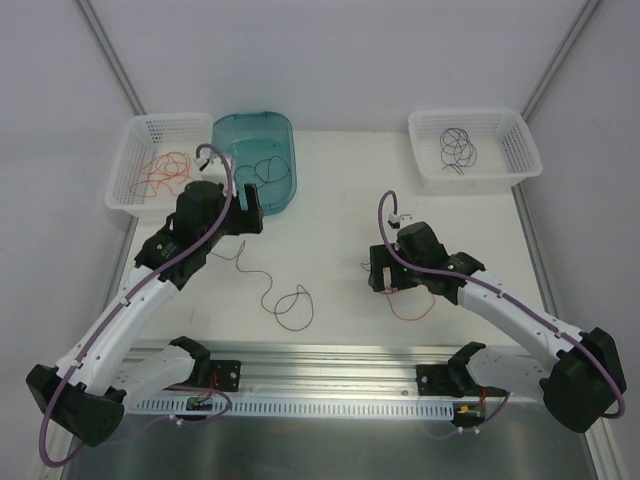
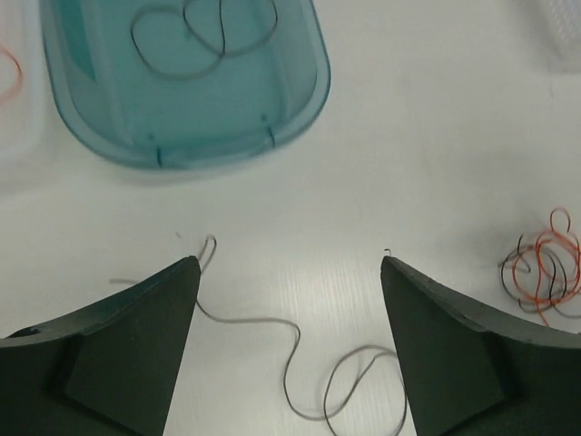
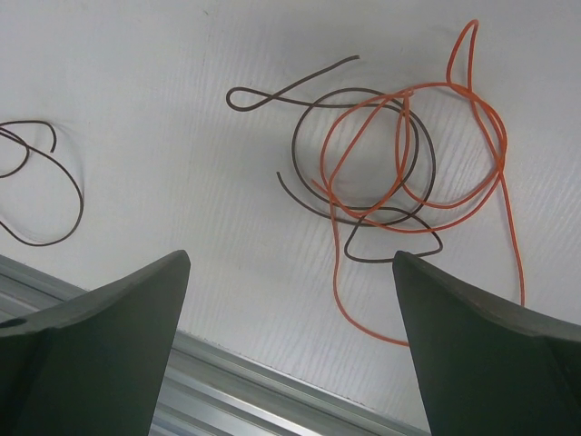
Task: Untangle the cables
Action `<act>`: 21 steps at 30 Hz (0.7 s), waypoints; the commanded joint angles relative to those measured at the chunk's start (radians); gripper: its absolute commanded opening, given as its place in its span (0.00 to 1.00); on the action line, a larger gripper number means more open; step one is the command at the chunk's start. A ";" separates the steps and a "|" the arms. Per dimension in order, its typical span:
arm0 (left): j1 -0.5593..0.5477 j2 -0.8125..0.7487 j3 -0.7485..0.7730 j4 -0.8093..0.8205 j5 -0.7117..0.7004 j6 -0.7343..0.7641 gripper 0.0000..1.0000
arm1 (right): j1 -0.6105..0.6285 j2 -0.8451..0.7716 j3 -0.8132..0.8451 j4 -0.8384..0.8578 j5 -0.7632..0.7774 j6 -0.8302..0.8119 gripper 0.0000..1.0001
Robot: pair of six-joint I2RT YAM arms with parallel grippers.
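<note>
Both grippers are opened wide, and nothing is held between the fingers of either one. The left gripper (image 2: 290, 268) is held above the table (image 2: 436, 136), just in front of the teal tub (image 2: 304, 100). A loose dark cable (image 2: 250, 321) is seen on the table under it, running in curves from near one finger down to a loop at the lower edge of the wrist view. In the top view this cable is laid between the two arms, apart from the other cables. A coiled dark cable (image 2: 186, 74) is laid inside the teal tub.

The right gripper (image 3: 290, 263) is held low over the table, close to the metal rail (image 3: 236, 372) at the near edge. Just ahead of its fingers a tangle (image 3: 381, 154) is found: an orange-red cable (image 3: 502, 150) and a dark strand (image 3: 293, 153) are looped through each other and are crossed at several places. Whether more than one dark strand is in the tangle cannot be told.

Several orange-red cables (image 1: 165, 170) are laid in the left white basket (image 1: 122, 165), and thin dark cables (image 1: 458, 148) are laid in the right white basket (image 1: 525, 150), both at the far side of the table.
</note>
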 commanded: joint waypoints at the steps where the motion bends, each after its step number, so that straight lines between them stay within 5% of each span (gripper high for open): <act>1: 0.000 -0.092 -0.138 -0.011 0.097 -0.227 0.82 | 0.006 0.014 -0.004 0.030 -0.016 -0.006 1.00; 7: -0.118 -0.061 -0.343 -0.020 0.108 -0.399 0.96 | 0.012 0.022 -0.023 0.046 -0.030 0.006 1.00; 10: -0.212 0.021 -0.375 -0.023 0.082 -0.418 0.98 | 0.017 0.008 -0.032 0.044 -0.030 0.007 0.99; 21: -0.275 0.192 -0.399 -0.066 0.031 -0.387 0.99 | 0.017 -0.029 -0.056 0.030 -0.031 0.012 1.00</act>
